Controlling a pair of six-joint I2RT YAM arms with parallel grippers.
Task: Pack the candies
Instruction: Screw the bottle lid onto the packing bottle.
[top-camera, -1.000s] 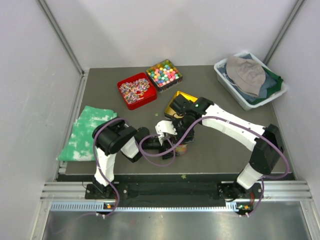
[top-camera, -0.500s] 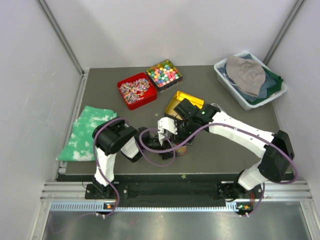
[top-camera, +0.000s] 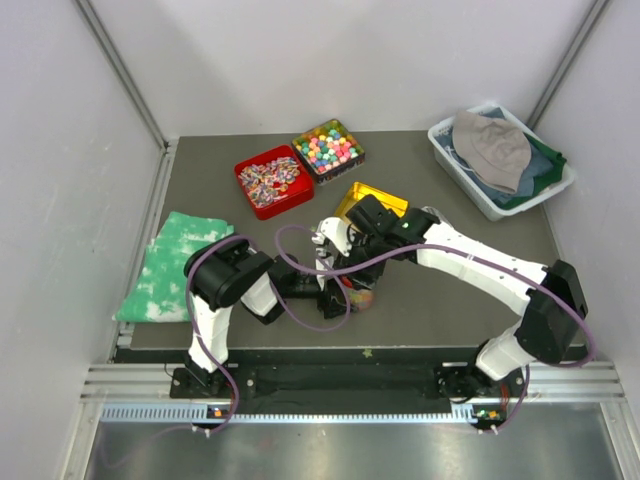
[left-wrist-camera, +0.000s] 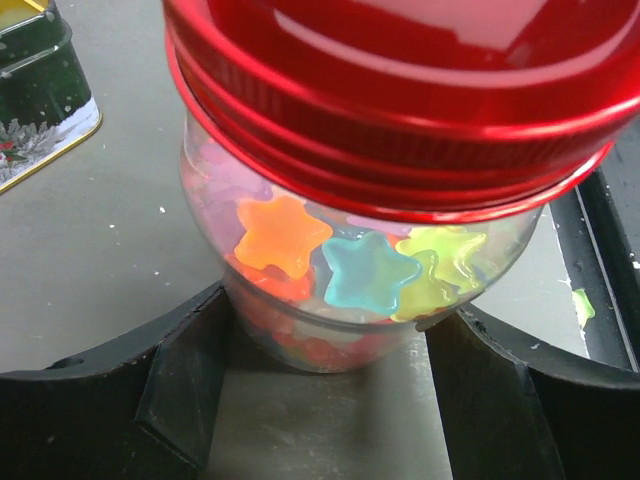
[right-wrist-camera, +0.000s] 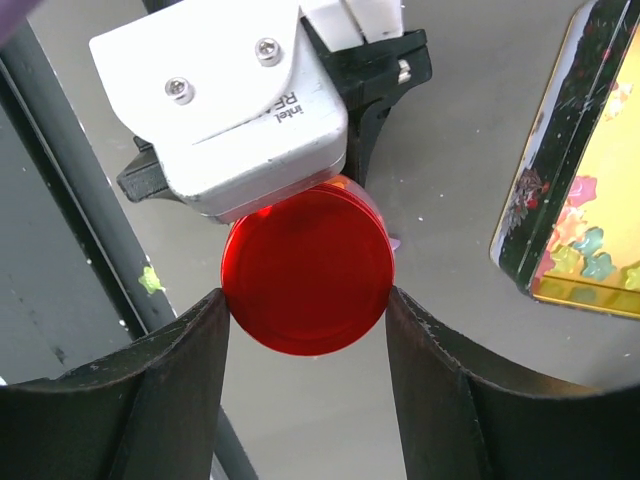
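Right pincer has swung over the jar, arm outstretched, gripping its red lid; left pincer clasps it below.

A pale glare band streaks the red lid in the left wrist view, so close it goes soft. From the right wrist the lid is crisp, the right end effector's fingers flanking it dark and blurred. Overhead, bright even light on the desk, soft shadows beside the lid.

White-and-black arms — looping purple cables — matte black fingers, two-screw white camera housing
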